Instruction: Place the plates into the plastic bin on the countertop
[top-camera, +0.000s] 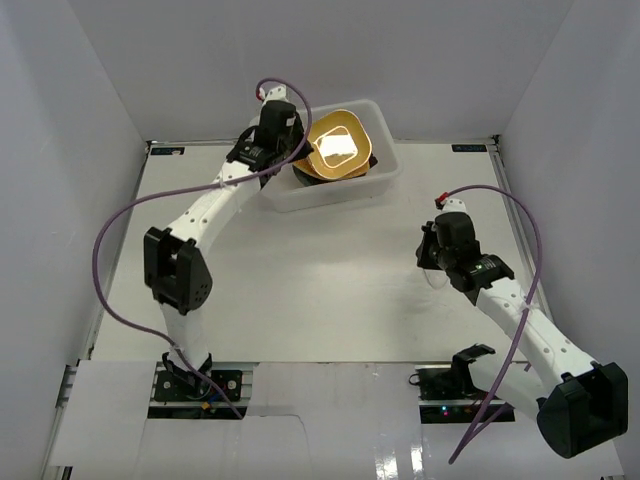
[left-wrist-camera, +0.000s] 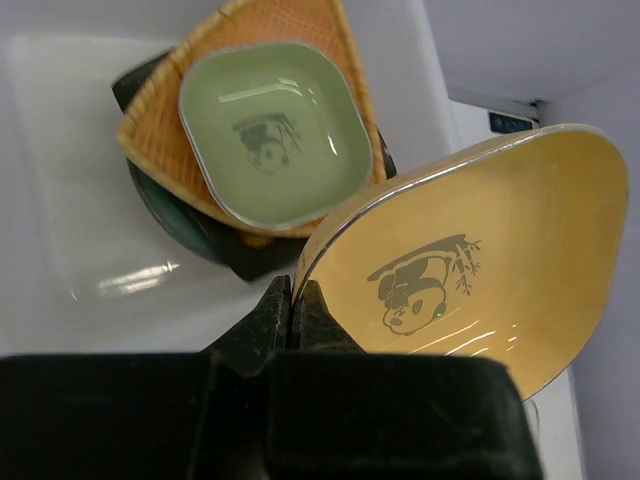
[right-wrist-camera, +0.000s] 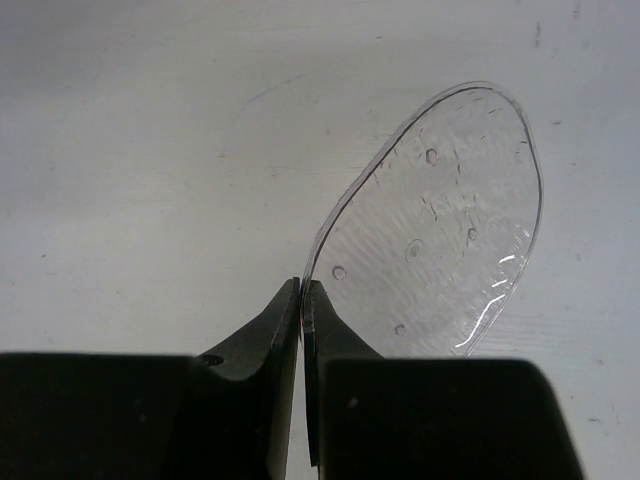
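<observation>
The one white countertop (top-camera: 330, 300) fills the floor of the scene, with white walls (top-camera: 60, 150) around it. One plastic bin (top-camera: 385, 175) stands at its far edge, a little left of centre. Two arms work over the surface. The left arm (top-camera: 200, 225) reaches forward to the bin, and the right arm (top-camera: 520, 315) is bent over bare countertop well to the right of the bin.

Four plates can be counted for certain. Two lie stacked in the bin, with the green plate (left-wrist-camera: 275, 130), square with a panda print, on top of the orange fan-shaped plate (left-wrist-camera: 150, 130). Dark dishes (left-wrist-camera: 180, 225) show beneath these two, but how many there are cannot be told.

The third is the yellow plate (left-wrist-camera: 470, 270), also square with a panda. It is tilted on edge over the bin's right part, and the left gripper (left-wrist-camera: 292, 300) is pinched tight on its near rim.

The fourth and smallest is the clear plate (right-wrist-camera: 440, 230), out over the bare countertop apart from the bin. The right gripper (right-wrist-camera: 301, 295) has its jaws clamped together on the plate's rim. Whether this plate touches the surface cannot be told.
</observation>
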